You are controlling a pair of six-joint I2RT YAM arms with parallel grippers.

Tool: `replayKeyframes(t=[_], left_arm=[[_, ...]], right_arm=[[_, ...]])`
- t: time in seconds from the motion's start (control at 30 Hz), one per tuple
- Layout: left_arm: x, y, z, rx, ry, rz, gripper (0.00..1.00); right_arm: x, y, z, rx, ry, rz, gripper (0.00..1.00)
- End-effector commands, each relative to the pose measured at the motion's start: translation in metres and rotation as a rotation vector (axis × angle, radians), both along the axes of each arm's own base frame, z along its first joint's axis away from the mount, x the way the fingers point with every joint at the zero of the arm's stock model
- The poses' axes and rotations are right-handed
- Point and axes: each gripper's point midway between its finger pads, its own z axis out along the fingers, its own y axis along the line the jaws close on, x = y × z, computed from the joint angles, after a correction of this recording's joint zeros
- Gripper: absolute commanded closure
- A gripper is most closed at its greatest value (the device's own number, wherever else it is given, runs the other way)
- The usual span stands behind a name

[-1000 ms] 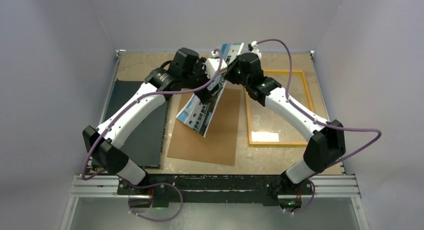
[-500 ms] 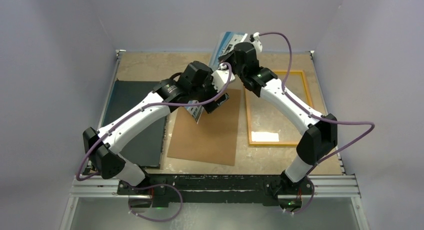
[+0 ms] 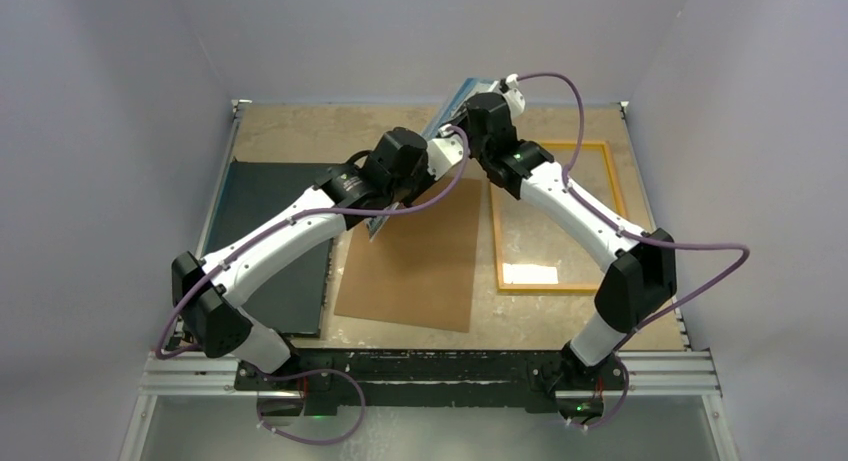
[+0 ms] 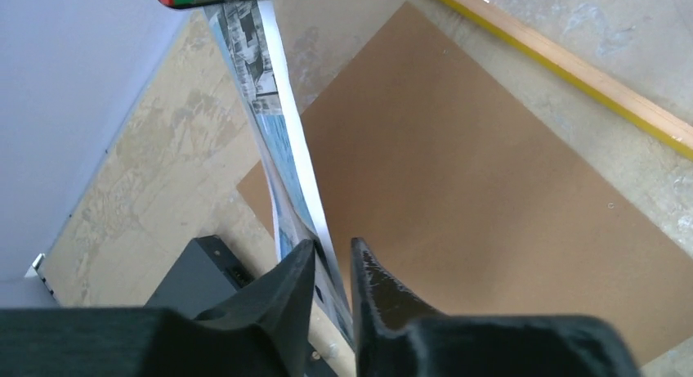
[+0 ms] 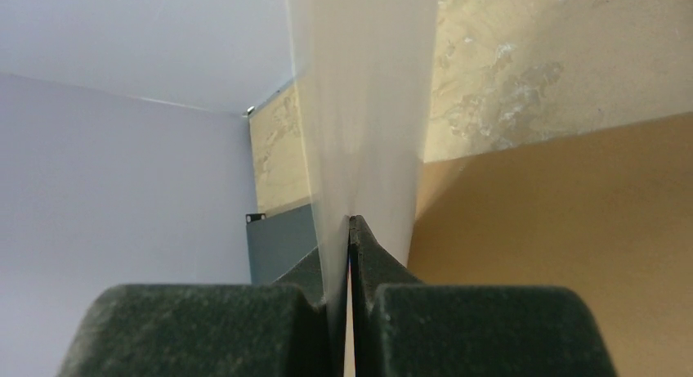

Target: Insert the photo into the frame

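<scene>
The photo [image 4: 282, 148] is up on edge, left of the frame [image 3: 545, 289], with the right pincer pinching it and the left pincer [image 4: 331, 258] closing on it. Looks thin and floppy, so I'd grip the margins at opposite ends.

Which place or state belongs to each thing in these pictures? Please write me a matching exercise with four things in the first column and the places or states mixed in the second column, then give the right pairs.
Column 1
1. the photo
2. the frame
3. the brown board
4. the black board

Column 2
A. lies flat in the middle of the table
B. lies flat on the right side
C. held up on edge, above the table
D. lies flat on the left side

Right pairs: 1-C, 2-B, 3-A, 4-D
</scene>
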Motion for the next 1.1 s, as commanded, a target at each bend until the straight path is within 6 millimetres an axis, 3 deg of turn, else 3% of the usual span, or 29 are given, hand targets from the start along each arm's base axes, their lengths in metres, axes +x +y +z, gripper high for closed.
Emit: replayKeyframes(t=[0.0,0.1,0.23,0.33,0.53,0.63,0.83,1.07], left_arm=[[0.007,0.003,-0.003,0.018,-0.032,0.028,0.85],[0.008,0.006,-0.007,0.034,-0.029,0.039,1.00],[0.010,0.011,-0.004,0.046,-0.044,0.052,1.00],[0.010,0.013,-0.006,0.061,-0.046,0.049,1.00],[0.001,0.012,-0.010,0.098,-0.039,-0.047,1.00],[-0.004,0.016,-0.007,0.121,-0.042,-0.086,1.00],[-0.013,0.027,-0.009,0.192,-0.032,-0.167,1.00],[-0.024,0.032,-0.021,0.233,0.006,-0.241,1.00]], right_arm=[[-0.010,-0.006,0.029,0.057,-0.061,-0.015,0.99],[-0.012,-0.005,0.029,0.064,-0.062,-0.002,0.93],[-0.021,-0.003,0.026,0.075,-0.041,0.031,0.79],[-0.028,-0.002,0.023,0.081,-0.031,0.053,0.77],[-0.034,0.006,0.018,-0.035,-0.035,0.185,0.25],[-0.048,0.007,0.035,-0.117,-0.151,0.374,0.05],[-0.090,-0.033,0.067,-0.334,-0.439,0.611,0.01],[-0.104,-0.070,0.046,-0.606,-0.428,0.663,0.02]])
